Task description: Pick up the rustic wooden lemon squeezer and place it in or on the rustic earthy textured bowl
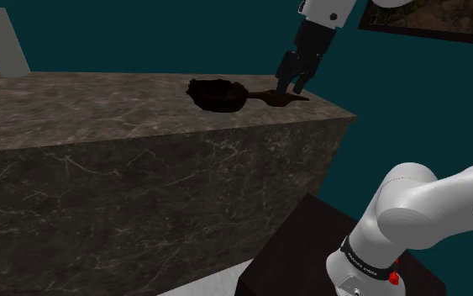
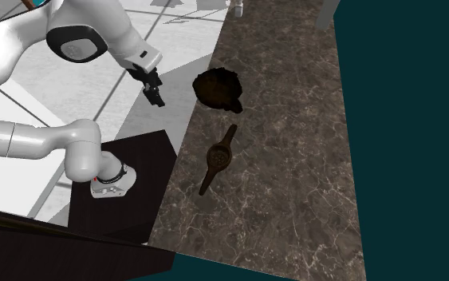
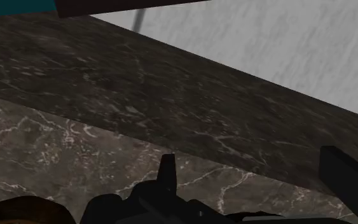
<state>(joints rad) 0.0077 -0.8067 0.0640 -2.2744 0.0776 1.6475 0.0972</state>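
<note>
While hanging at upper left with jaws apart and empty, likely readying for the lemon squeezer point(image 2: 218, 158) lying flat mid-frame on the desk point(image 2: 294, 199), below the bowl point(image 2: 218, 88).

Tool point(image 1: 291, 86), jaws apart, hangs nr squeezer point(image 1: 286, 99) lying beside dark bowl point(image 1: 217, 94) on marble counter point(image 1: 100, 113).

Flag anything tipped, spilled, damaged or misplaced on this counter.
Nothing stands out. The lemon squeezer lies flat on the counter, just clear of the dark bowl. Nothing is spilled or visibly broken. The gripper hangs open, holding nothing.
</note>
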